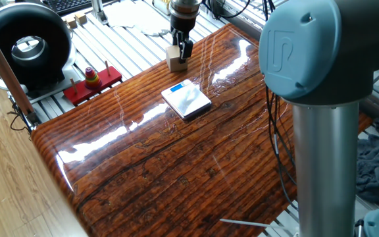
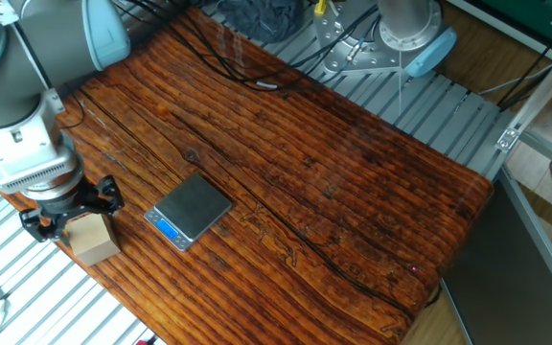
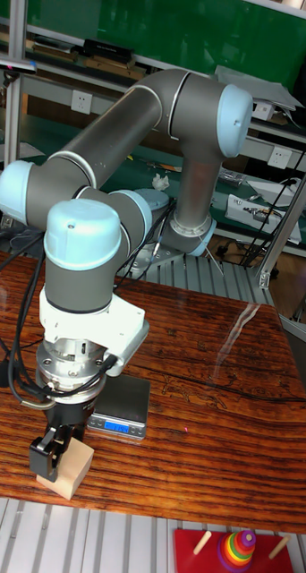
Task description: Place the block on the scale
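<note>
The block [image 1: 173, 60] [image 2: 94, 241] [image 3: 72, 474], a small tan wooden cube, rests on the wooden table's far edge. My gripper [image 1: 179, 51] [image 2: 71, 215] [image 3: 55, 457] is lowered over it, open, with one dark finger on each side of the cube. I cannot tell whether the fingers touch it. The scale [image 1: 187, 100] [image 2: 193, 209] [image 3: 123, 404], a thin square pad with a blue rectangle at one corner, lies flat on the table a short way from the block, with nothing on it.
A red toy base with a ring stacker [image 1: 92, 81] [image 3: 235, 548] sits on the slatted metal bench beside the table. A black round device [image 1: 25, 41] and a keyboard [image 1: 71, 5] stand further off. Cables [image 2: 220, 63] cross the table's other end.
</note>
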Motion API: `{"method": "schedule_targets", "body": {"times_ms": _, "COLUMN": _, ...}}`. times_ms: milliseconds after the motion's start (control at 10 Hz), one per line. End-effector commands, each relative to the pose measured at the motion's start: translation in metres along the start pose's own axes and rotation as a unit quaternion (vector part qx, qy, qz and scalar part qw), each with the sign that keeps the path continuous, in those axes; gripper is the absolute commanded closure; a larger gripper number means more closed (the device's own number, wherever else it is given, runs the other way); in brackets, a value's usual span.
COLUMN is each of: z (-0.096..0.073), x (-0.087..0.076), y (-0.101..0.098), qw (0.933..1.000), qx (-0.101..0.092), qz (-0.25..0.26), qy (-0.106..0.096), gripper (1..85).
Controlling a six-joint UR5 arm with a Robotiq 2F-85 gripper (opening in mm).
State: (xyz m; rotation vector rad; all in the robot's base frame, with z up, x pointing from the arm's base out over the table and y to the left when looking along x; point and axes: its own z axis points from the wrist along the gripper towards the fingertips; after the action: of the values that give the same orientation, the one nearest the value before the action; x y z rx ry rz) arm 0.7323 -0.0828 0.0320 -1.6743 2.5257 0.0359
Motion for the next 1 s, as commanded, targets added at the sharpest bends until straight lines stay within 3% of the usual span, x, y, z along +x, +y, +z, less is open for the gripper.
{"method": "schedule_targets", "body": {"times_ms": 0, "z": 0.002, "x": -0.002, "y": -0.002, "qw": 0.9999, "qx": 0.003, "qz": 0.011, "qy": -0.008, "gripper": 20.0}}
{"method": "schedule_targets", "body": {"times_ms": 400, "z": 0.007, "x": -0.004, "y": -0.007, "qw": 0.9997, "qx": 0.013, "qz": 0.019, "qy": -0.011, "gripper": 27.7}}
{"method": "schedule_targets", "body": {"times_ms": 600, "z": 0.001, "x": -0.002, "y": -0.009, "qw": 0.9995, "qx": 0.013, "qz": 0.026, "qy": -0.013, "gripper": 34.0}}
{"method": "schedule_targets", "body": {"times_ms": 800, "z": -0.014, "x": 0.007, "y": -0.006, "qw": 0.9996, "qx": -0.006, "qz": 0.024, "qy": -0.016, "gripper": 39.7}}
{"method": "schedule_targets", "body": {"times_ms": 900, "z": -0.017, "x": 0.006, "y": -0.005, "qw": 0.9993, "qx": -0.01, "qz": 0.031, "qy": -0.019, "gripper": 49.0}}
